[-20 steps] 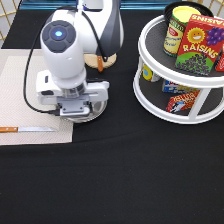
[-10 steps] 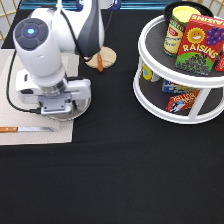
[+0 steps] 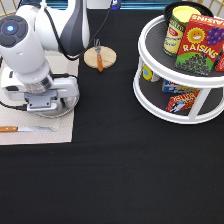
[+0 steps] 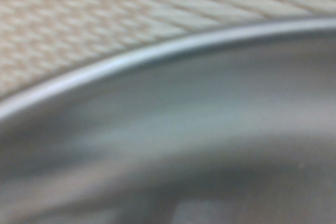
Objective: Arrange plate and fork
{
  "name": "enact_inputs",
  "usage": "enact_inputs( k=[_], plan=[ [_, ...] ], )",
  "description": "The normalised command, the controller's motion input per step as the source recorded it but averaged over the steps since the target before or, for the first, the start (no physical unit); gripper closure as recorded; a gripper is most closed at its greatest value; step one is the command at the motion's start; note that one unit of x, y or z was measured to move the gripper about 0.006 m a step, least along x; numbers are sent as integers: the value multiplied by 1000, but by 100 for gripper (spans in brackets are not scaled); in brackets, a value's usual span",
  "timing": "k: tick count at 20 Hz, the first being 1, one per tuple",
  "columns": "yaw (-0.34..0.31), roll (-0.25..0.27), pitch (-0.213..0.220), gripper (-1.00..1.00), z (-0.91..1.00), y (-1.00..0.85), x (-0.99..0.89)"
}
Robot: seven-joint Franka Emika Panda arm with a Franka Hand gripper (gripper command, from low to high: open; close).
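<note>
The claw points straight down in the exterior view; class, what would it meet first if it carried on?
Most likely the plate on the placemat, right beneath the claw.

The arm (image 3: pixel 30 45) is built of rounded, glossy white shells with dark grey bands at the joints, and a small blue light glows on its topmost casing. A black cable (image 3: pixel 65 47) loops along its side, and the hand (image 3: pixel 37 95) ends in a pale grey boxy block.
</note>
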Motion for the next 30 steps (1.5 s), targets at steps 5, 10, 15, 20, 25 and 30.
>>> enact_inputs(
  k=[5, 10, 15, 20, 25, 30],
  plan=[
    [0, 79, -44, -100, -249, -575, -848],
    [0, 68, -25, -100, -91, -647, -787],
    [0, 76, -19, -100, -15, -565, -838],
    [0, 51, -47, -100, -10, -389, -948],
    [53, 63, -58, -100, 7, -179, -291],
    [115, 83, -45, -100, -67, -121, -431]
  ],
)
